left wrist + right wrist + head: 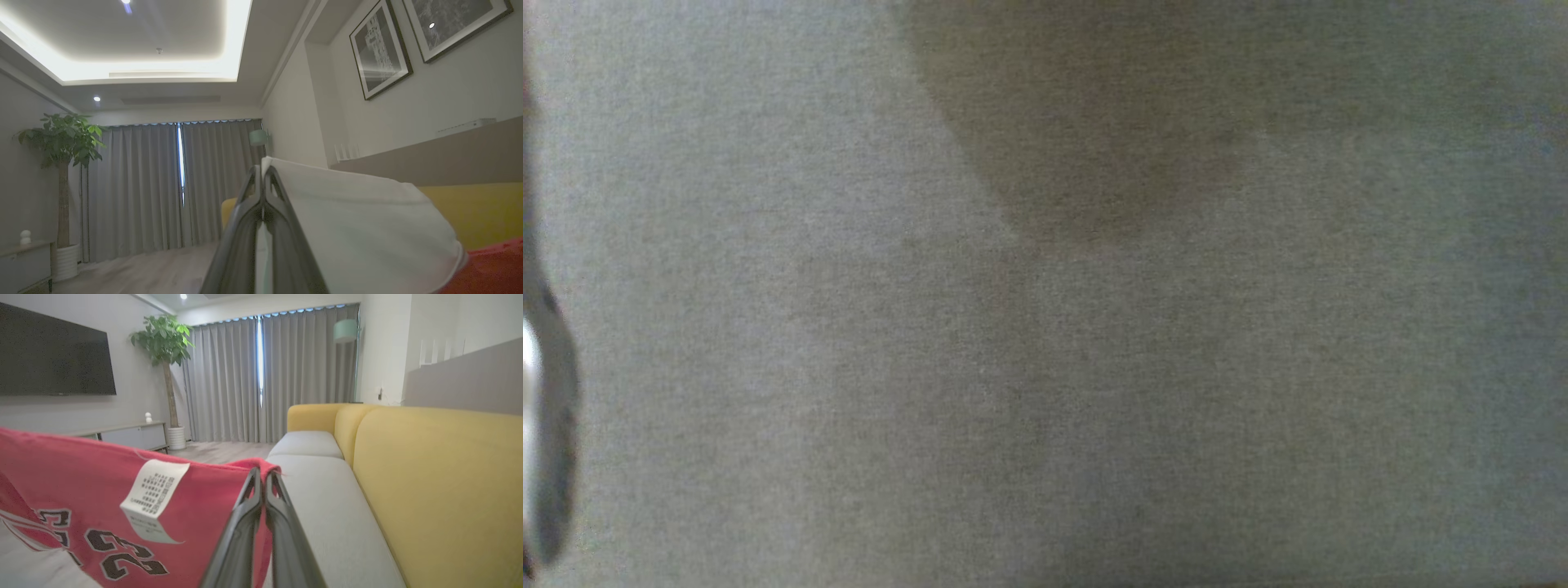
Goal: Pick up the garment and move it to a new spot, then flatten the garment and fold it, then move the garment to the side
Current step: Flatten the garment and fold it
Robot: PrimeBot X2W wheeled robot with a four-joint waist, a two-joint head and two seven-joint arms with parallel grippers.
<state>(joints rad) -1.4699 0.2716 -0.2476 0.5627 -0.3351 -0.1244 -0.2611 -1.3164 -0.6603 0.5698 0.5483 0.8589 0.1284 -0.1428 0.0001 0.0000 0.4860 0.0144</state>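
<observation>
One yellow sofa (441, 477) with grey seat cushions sits under a red jersey (81, 486), held up taut, probably for carrying to a new spot. The right claw (263, 473) is clenched on its red edge, the left claw (262, 169) on a white fold.

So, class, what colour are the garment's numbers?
Black. The numbers show best in the right wrist view.

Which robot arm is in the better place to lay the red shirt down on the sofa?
Probably the right. The right fingers pinch the red shirt at its edge, with the grey sofa seat stretching ahead. The left fingers pinch white cloth and point up toward the ceiling.
</observation>
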